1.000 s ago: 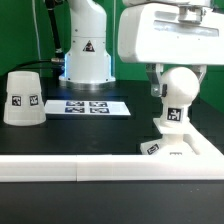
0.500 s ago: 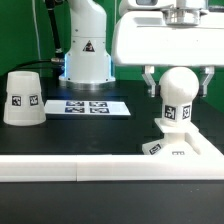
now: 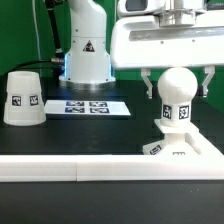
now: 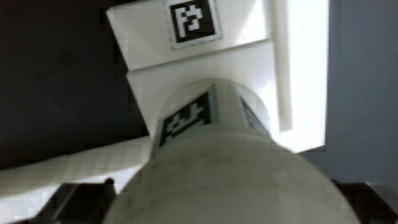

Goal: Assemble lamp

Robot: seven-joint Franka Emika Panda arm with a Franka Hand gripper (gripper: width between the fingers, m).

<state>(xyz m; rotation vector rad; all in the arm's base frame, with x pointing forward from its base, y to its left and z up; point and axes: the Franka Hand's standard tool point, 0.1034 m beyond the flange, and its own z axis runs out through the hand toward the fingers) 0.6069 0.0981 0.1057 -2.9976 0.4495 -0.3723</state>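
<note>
The white round-headed bulb (image 3: 177,98) stands upright on the flat square base (image 3: 190,150) at the exterior view's right. My gripper (image 3: 178,84) hangs over it, closed on the bulb's head, one finger pressed against each side. In the wrist view the bulb (image 4: 222,160) fills the frame, and the tagged base (image 4: 196,45) lies beyond it. The dark fingertips (image 4: 80,205) show at the edges, gripping the bulb. The cone shade (image 3: 22,97) stands alone at the exterior view's left, narrow end up.
The marker board (image 3: 88,106) lies between the shade and the base. A long white rail (image 3: 70,168) runs along the front edge. The arm's own pedestal (image 3: 88,55) stands behind the marker board.
The hand has shifted a little and squared up over the bulb. The fingers stay as far apart as before. The bulb has turned with the hand; the base and shade have not moved.
</note>
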